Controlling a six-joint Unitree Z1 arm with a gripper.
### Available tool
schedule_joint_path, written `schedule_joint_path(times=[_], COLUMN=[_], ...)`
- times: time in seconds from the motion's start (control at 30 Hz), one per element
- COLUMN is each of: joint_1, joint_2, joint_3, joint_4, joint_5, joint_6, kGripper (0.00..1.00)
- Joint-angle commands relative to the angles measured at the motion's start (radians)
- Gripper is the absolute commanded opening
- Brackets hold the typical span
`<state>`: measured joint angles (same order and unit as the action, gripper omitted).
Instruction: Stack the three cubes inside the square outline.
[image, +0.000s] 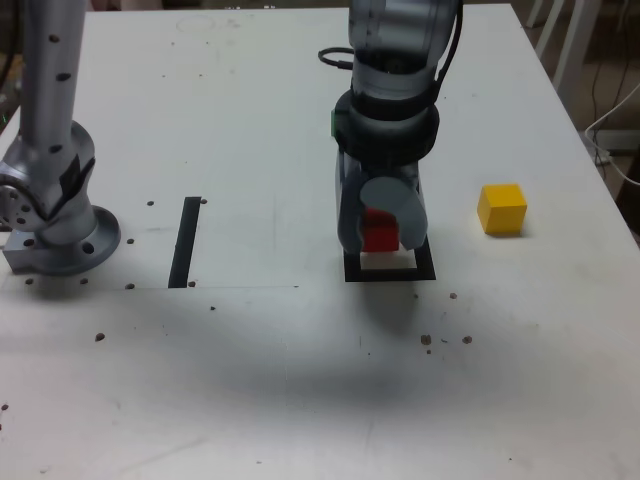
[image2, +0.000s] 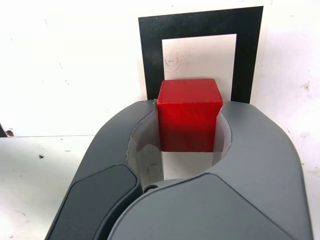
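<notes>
Matte red cube (image2: 189, 112), sharp-edged, is clamped btwn gripper (image2: 190, 125) jaws over black square outline (image2: 200, 22) w/ white centre.

The red cube (image: 379, 232), small, matte and upright, sits clamped between the two grey fingers of the gripper (image: 381, 236), right over the square outline (image: 390, 268), and whether it touches the surface there cannot be told. The outline is a thick black tape frame with a white centre, slightly wider than the cube, lying flat on the white table (image: 250, 150) around the middle. The yellow cube (image: 501, 208) rests alone on the table, well apart from the outline, toward the table's right edge in the exterior view.
</notes>
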<state>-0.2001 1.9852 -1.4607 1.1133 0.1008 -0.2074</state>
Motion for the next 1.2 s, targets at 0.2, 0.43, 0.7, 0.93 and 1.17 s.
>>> schedule_joint_path(times=[0.2,0.43,0.7,0.93,1.17], joint_1=[0.003,0.007,0.006,0.003,-0.001], joint_2=[0.022,0.025,0.011,0.001,-0.011], joint_3=[0.015,0.021,0.030,0.035,0.034], joint_4=[-0.027,-0.028,-0.037,-0.028,-0.019], joint_5=[0.000,0.009,0.042,0.041,0.040], joint_6=[0.002,0.002,0.001,-0.008,-0.010], kGripper=[0.34,0.64,0.92,0.99,0.99])
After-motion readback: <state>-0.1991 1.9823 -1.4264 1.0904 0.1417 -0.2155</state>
